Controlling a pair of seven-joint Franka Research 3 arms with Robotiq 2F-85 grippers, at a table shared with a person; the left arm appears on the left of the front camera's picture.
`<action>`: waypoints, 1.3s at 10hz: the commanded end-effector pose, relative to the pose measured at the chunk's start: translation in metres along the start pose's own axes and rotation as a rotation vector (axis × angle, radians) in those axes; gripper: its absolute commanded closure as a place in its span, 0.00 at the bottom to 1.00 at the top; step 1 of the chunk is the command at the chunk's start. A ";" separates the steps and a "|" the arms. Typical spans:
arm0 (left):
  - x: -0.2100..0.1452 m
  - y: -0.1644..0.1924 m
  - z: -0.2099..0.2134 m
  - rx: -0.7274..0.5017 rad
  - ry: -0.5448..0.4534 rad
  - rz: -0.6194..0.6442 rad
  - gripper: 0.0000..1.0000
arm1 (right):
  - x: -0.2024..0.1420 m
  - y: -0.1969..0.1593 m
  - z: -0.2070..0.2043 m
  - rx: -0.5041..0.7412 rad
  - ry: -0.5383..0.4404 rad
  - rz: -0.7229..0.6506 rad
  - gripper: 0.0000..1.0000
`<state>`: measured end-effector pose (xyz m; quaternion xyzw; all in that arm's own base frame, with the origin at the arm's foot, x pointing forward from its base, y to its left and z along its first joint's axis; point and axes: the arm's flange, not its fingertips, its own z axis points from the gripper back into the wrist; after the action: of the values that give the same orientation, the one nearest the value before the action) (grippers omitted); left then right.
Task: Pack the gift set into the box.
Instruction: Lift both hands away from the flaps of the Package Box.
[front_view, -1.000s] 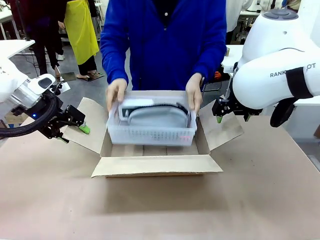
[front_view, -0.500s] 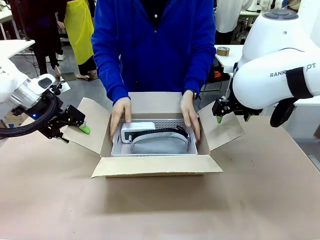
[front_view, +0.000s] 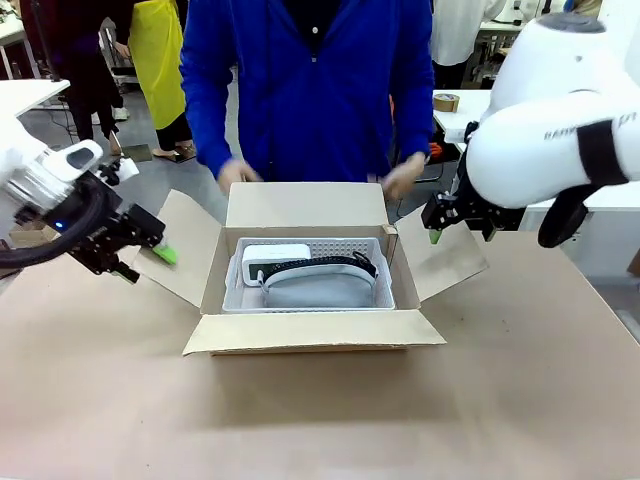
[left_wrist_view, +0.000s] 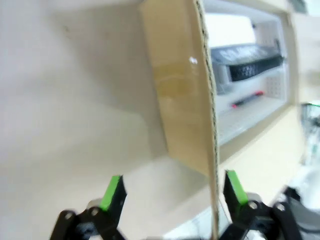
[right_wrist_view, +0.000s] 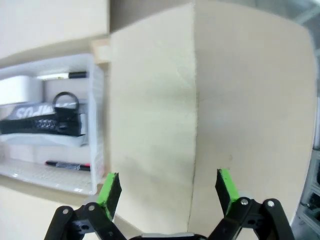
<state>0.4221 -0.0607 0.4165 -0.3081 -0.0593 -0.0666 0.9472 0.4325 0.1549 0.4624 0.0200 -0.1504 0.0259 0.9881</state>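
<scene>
The brown cardboard box (front_view: 312, 330) stands open at the table's middle with its four flaps spread. Inside it rests the gift set (front_view: 308, 272): a white perforated tray holding a white block (front_view: 276, 254) and a pale rounded item with a black band (front_view: 320, 280). The person's hands (front_view: 236, 172) hover blurred above the back flap, off the tray. My left gripper (front_view: 158, 250) is open beside the left flap (left_wrist_view: 182, 100), and the tray (left_wrist_view: 250, 65) lies beyond it. My right gripper (front_view: 458, 230) is open over the right flap (right_wrist_view: 210, 100), with the tray (right_wrist_view: 50, 120) to its left.
A person in a blue top (front_view: 310, 80) stands at the far side, close behind the box. A roll of tape (front_view: 447, 101) lies on a table behind. Bare brown tabletop (front_view: 320, 420) stretches in front of the box.
The person lowered the tray into the box, let go and drew both hands back. My left gripper shifted slightly; the right one barely moved.
</scene>
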 end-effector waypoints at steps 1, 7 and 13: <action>-0.013 0.014 0.062 -0.285 0.088 -0.013 0.00 | -0.006 -0.048 0.048 0.356 0.087 0.075 0.00; -0.074 0.149 0.135 -0.993 -0.053 0.025 0.00 | -0.093 -0.229 0.053 0.954 -0.096 -0.299 0.00; -0.093 0.156 0.134 -0.978 -0.047 0.052 0.00 | -0.100 -0.243 0.055 0.950 -0.061 -0.316 0.00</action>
<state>0.3551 0.1549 0.4195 -0.7207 -0.0329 -0.0519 0.6905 0.3372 -0.0890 0.4769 0.4896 -0.1389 -0.0695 0.8580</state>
